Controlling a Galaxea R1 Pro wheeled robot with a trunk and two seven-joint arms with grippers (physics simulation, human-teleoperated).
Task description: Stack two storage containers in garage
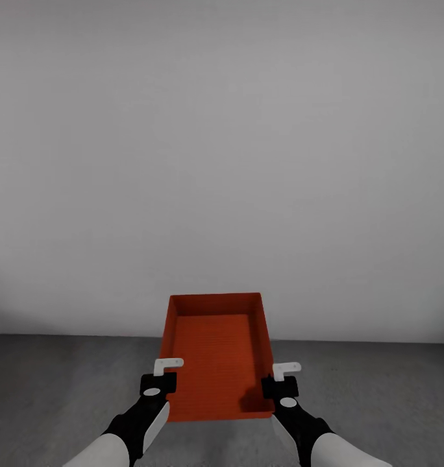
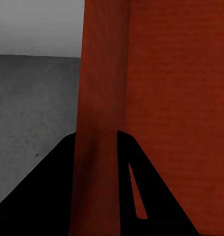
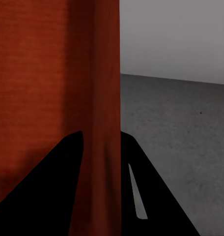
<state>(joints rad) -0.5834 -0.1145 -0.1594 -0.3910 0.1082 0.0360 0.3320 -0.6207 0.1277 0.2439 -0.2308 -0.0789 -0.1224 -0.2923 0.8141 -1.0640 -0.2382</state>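
One orange-red storage container (image 1: 215,350) is held up in front of me, open top showing, above the dark grey garage floor (image 1: 66,383). My left gripper (image 1: 162,379) is shut on its left wall, and my right gripper (image 1: 279,383) is shut on its right wall. In the left wrist view the container's wall (image 2: 99,123) runs between the two black fingers (image 2: 48,196). The right wrist view shows the other wall (image 3: 104,123) pinched the same way between black fingers (image 3: 151,196). The container is empty.
A plain light grey wall (image 1: 222,143) stands straight ahead and meets the concrete floor just behind the container. Bare mottled floor (image 3: 185,128) stretches to both sides of the arms.
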